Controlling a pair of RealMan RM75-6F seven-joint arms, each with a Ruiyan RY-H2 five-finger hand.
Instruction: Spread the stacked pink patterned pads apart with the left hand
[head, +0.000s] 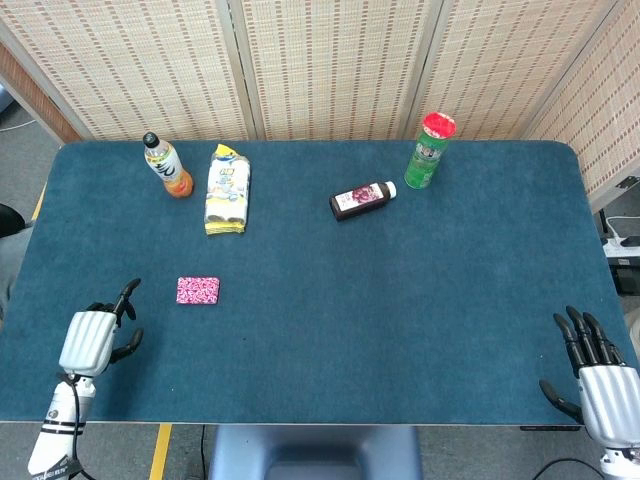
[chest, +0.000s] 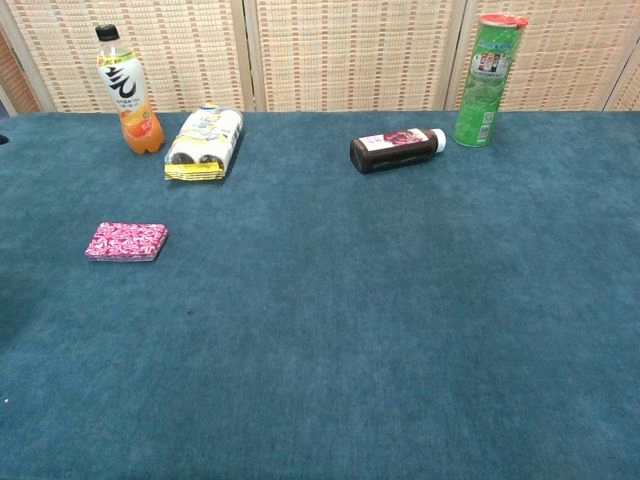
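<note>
A small stack of pink patterned pads (head: 198, 290) lies flat on the blue table, left of centre; the chest view shows the pink pads (chest: 127, 241) as one neat pile. My left hand (head: 97, 336) hovers near the front left edge, a short way left of and nearer than the pads, fingers apart and holding nothing. At the front right corner my right hand (head: 594, 368) stays with its fingers spread and empty. Only a dark fingertip of my left hand appears in the chest view, at its left edge.
Along the back stand an orange drink bottle (head: 168, 166), a yellow and white packet (head: 227, 190), a dark bottle lying on its side (head: 362, 200) and a green canister with a red lid (head: 430, 150). A woven screen stands behind the table.
</note>
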